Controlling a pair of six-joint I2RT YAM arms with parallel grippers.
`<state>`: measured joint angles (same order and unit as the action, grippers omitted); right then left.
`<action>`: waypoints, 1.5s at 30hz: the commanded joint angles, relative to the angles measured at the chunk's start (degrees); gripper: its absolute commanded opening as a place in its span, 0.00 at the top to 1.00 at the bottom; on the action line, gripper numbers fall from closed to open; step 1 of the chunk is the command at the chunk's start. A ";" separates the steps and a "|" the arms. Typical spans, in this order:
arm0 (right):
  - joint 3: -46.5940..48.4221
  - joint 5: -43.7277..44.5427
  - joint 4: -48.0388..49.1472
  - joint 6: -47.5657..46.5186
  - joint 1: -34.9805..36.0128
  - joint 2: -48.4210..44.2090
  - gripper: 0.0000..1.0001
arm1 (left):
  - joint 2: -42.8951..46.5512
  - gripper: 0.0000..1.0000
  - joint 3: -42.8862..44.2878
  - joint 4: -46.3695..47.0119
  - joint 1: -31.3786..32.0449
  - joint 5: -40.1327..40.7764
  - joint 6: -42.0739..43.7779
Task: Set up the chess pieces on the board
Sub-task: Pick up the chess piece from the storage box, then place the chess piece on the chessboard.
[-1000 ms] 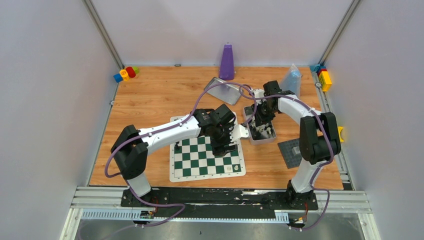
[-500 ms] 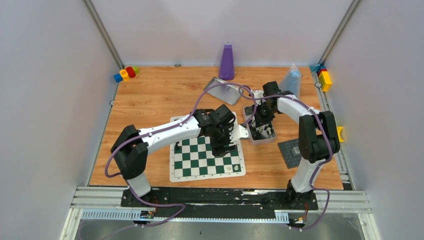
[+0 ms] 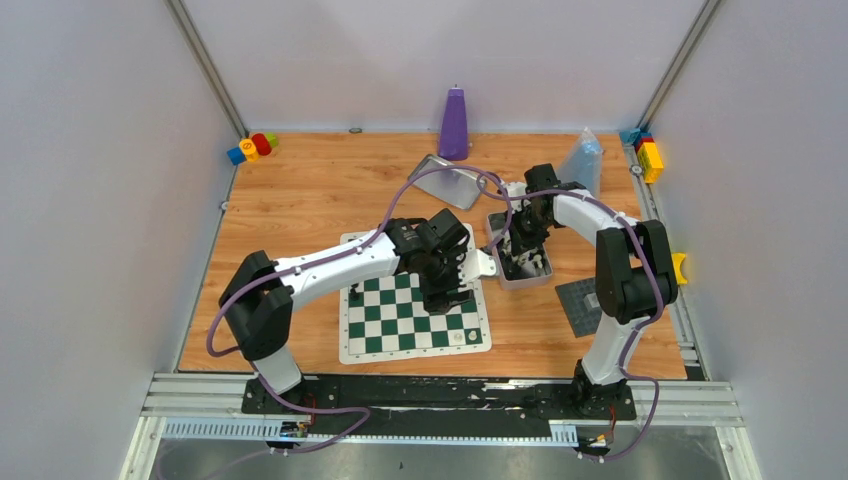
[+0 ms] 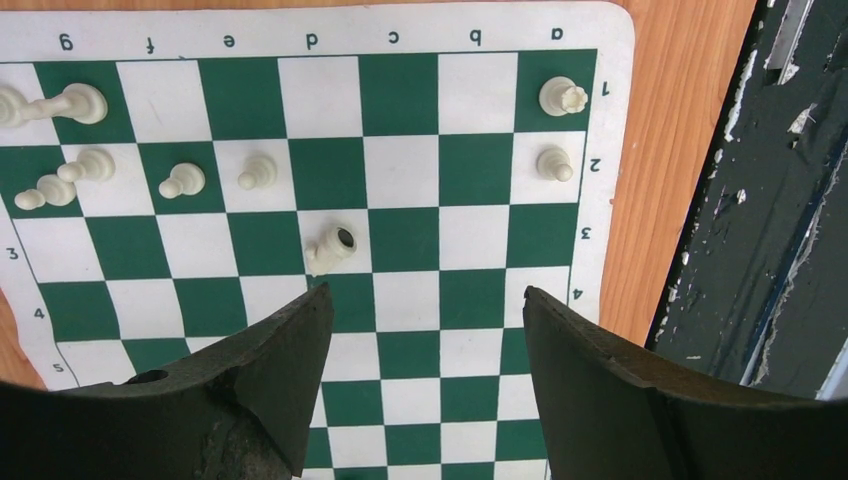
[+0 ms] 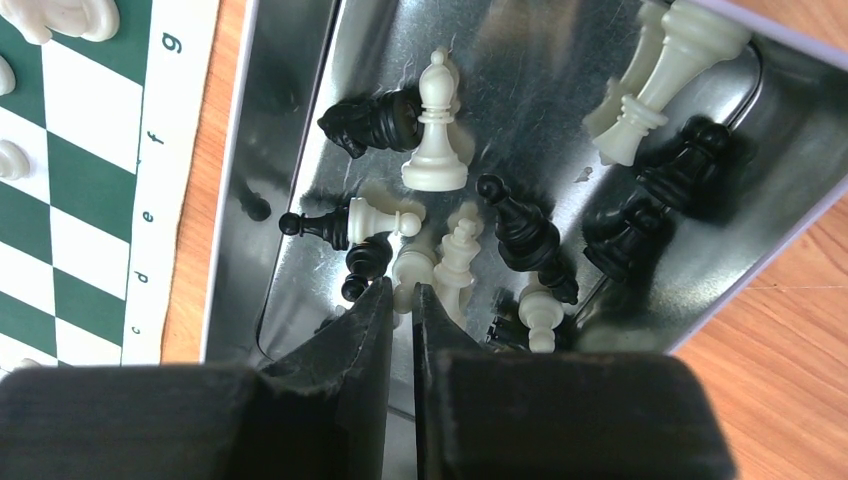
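While right gripper [image 5: 401,300] sits in metal tin [image 5: 290,150], jaws pressed together at cream piece [image 5: 412,268], grip unconfirmed: lift straight, slowly, clear of neighbouring chess pieces [image 5: 520,240]. Left gripper [image 4: 428,330], jaws apart, hovers over board [image 4: 400,270]; toppled pawn [image 4: 330,248] needs righting.

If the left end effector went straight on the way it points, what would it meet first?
Probably bare squares of the board; the toppled cream pawn lies just off the left end effector path. Depth unclear.
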<state>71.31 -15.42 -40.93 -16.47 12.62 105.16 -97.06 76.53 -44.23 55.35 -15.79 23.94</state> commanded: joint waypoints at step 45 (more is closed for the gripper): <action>6.75 -3.54 -5.28 -2.97 26.63 -1.78 0.98 | 23.78 0.16 -6.32 -0.64 -42.78 -14.27 -5.17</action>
<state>78.43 -19.99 -47.72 -18.33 37.56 101.73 -74.78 70.52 -46.17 13.56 -27.90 20.27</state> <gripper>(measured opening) 0.115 0.830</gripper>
